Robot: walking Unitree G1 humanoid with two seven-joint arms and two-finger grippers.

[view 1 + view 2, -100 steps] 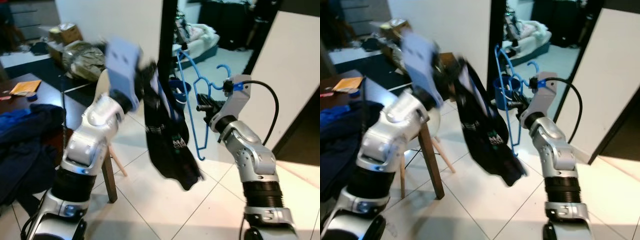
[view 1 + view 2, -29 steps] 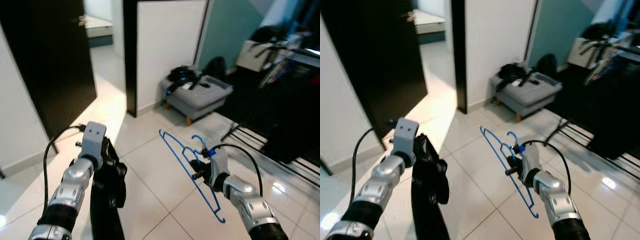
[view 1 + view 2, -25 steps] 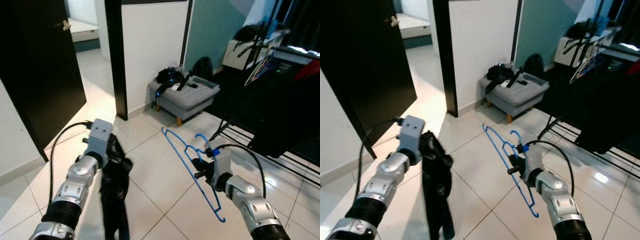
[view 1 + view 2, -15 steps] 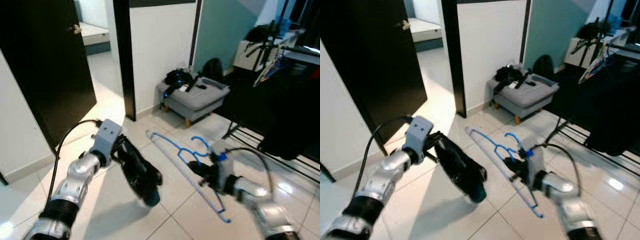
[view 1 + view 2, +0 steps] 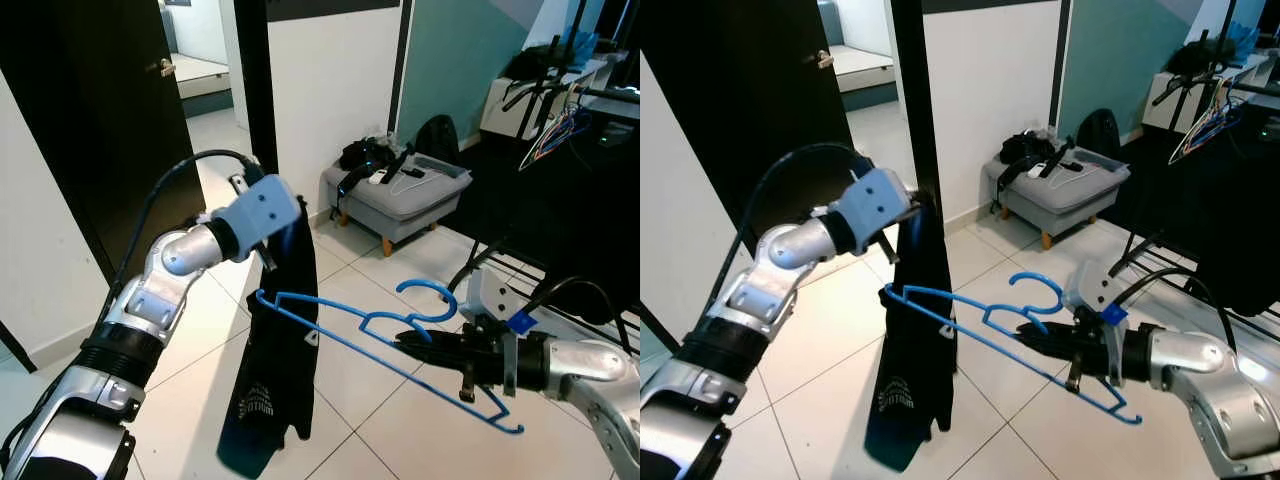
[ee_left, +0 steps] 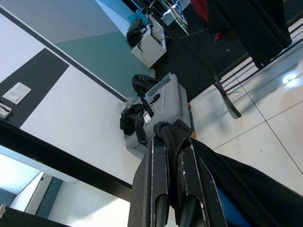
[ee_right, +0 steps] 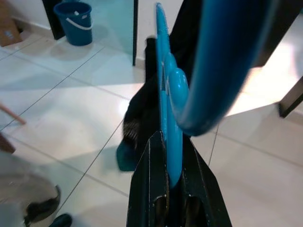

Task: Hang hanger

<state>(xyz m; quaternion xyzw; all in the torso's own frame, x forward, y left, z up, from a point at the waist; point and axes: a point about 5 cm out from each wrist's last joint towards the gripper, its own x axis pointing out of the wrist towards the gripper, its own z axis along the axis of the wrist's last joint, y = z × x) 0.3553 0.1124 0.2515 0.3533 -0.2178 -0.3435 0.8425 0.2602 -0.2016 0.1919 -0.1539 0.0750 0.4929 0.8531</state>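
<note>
Hanger (image 5: 385, 340), thin blue plastic with a curled hook, is held upright in the air over the tiled floor (image 5: 350, 400), right gripper (image 5: 412, 345) jaws clamped on its neck. Left gripper (image 5: 912, 212) jaws pinch a dark garment (image 5: 275, 370) dangling beside its far tip.

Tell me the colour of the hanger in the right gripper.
The hanger is bright blue, clearest in the left eye view, held by the right gripper.

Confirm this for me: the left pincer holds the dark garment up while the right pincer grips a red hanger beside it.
One thing is wrong: the hanger is blue, not red, as the left eye view shows. The left pincer does hold the dark garment up, and the right pincer grips the hanger beside it.
</note>
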